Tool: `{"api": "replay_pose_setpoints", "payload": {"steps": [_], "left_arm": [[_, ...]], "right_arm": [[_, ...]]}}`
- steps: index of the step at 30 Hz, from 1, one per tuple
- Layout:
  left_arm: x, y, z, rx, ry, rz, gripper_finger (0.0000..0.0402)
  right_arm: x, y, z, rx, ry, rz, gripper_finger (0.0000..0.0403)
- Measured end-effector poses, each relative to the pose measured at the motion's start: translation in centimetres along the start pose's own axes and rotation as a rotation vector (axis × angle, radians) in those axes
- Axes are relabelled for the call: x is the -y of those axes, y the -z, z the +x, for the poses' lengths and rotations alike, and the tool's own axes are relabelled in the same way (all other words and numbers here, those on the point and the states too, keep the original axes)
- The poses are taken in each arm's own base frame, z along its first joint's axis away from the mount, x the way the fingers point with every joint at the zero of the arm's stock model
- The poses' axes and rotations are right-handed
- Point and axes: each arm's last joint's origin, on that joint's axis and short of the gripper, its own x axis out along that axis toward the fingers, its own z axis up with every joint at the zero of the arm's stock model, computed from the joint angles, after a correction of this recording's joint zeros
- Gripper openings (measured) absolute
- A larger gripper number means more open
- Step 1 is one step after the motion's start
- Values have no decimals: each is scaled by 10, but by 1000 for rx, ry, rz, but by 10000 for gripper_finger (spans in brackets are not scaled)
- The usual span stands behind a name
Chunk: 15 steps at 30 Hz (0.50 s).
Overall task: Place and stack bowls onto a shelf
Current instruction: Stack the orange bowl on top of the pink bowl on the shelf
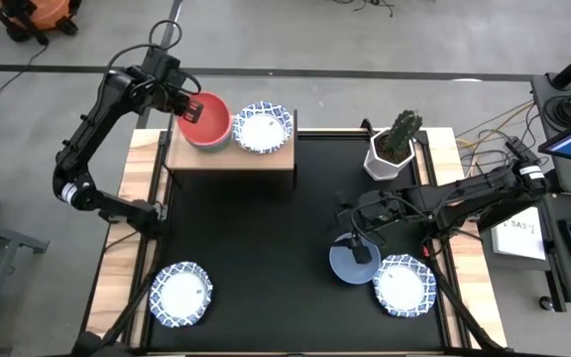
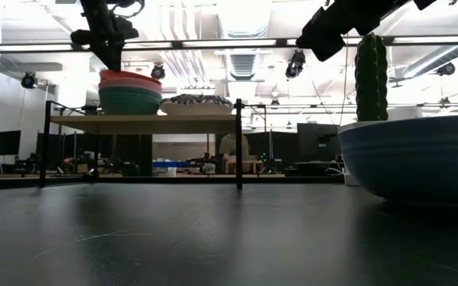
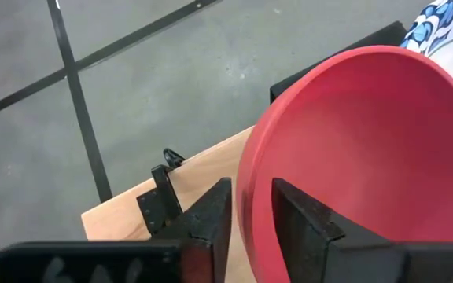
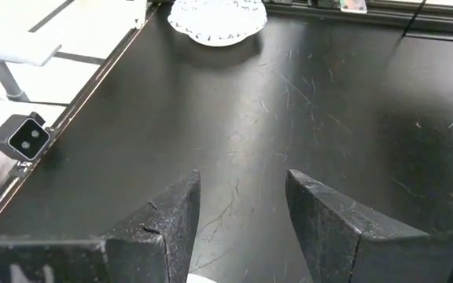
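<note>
— Where is your left pincer (image 3: 246, 216)?
— Open around the red bowl's (image 1: 204, 120) rim, at the shelf's (image 1: 232, 159) left end.
— And the right pincer (image 1: 362, 245)?
— Fingers apart, over the blue bowl (image 1: 348, 266) near the desk's (image 1: 266, 238) right edge.

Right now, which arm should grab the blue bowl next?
Right. Its gripper hangs open directly over the blue bowl at the table's near right. The left gripper is across the table at the shelf, fingers straddling the red bowl's rim.
</note>
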Motion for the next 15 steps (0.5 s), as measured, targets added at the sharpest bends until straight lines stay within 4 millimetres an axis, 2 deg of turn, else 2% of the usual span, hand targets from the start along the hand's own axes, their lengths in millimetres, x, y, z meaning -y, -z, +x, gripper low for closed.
{"api": "replay_pose_setpoints", "payload": {"steps": [6,11,15], "left_arm": [[-1,-2,-6,65,1,34,90],[-3,-10,-14,184,-3,50,85],[-2,-15,-11,234,-6,52,77]], "right_arm": [[0,0,0,1,0,-9,178],[0,0,0,1,1,-15,178],[0,0,0,1,2,-21,178]]}}
